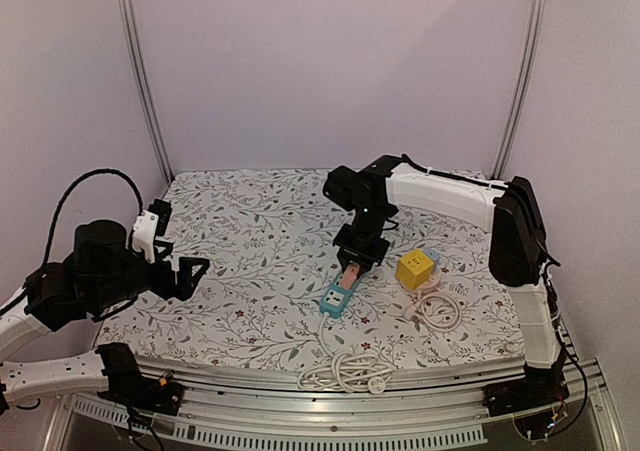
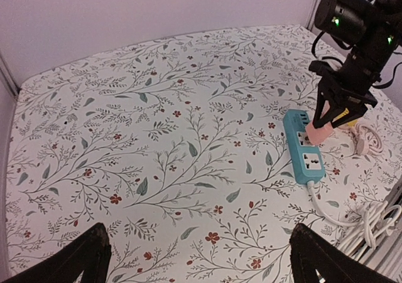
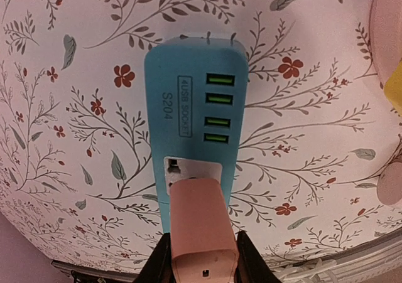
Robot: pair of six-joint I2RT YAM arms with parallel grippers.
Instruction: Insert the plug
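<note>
A blue power strip lies on the floral cloth with green USB ports and white sockets. My right gripper is shut on the pink plug, holding it over the strip's upper white socket. The plug's front end sits right at that socket; its prongs are hidden. Far to the left and well away from the strip, my left gripper stays open above bare cloth with nothing between its fingers.
A yellow cube sits right of the strip, next to a coiled pinkish cable. The strip's white cord lies bundled by the table's front rail. Walls close in the back and sides.
</note>
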